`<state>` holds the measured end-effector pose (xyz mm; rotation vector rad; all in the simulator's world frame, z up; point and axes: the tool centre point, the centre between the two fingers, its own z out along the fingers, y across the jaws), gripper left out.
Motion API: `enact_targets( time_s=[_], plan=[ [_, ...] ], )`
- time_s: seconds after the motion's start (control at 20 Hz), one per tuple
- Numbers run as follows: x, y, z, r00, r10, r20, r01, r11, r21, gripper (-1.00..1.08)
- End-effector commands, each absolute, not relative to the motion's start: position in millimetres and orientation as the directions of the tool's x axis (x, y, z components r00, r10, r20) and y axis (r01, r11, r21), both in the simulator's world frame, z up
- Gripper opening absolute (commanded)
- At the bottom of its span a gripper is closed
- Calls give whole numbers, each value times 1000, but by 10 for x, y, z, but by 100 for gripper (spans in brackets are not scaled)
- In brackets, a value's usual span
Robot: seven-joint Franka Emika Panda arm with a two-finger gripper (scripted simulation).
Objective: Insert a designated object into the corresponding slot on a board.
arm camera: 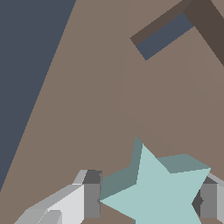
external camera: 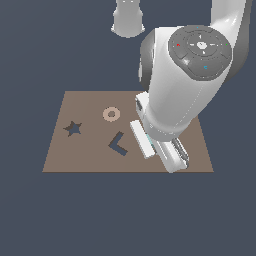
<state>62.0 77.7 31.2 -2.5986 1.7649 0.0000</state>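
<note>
In the wrist view the light teal star (arm camera: 157, 192), the designated object, lies flat just over the brown board (arm camera: 100, 113). My gripper (arm camera: 151, 199) has a finger on each side of it, and both pads touch its points. In the exterior view the gripper (external camera: 171, 161) reaches down over the board (external camera: 90, 157) at the exterior view's right, and the hand hides the star. The slot (external camera: 73, 128), a dark star-shaped cutout, sits near the board's edge at the exterior view's left, far from the gripper.
A dark L-shaped cutout (external camera: 118, 144) (arm camera: 164, 37) lies mid-board between the gripper and the slot. A tan ring (external camera: 111, 114) rests on the board behind it. Dark blue floor (external camera: 125, 215) surrounds the board. The arm's base (external camera: 128, 20) stands behind it.
</note>
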Motion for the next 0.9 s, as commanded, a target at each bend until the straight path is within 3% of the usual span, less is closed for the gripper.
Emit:
enact_targets(
  time_s=[0.0, 0.85],
  plan=[
    [623, 775, 344, 368, -930, 0, -930, -368, 0, -100],
    [410, 673, 339, 497, -868, 0, -868, -497, 0, -100]
  ],
)
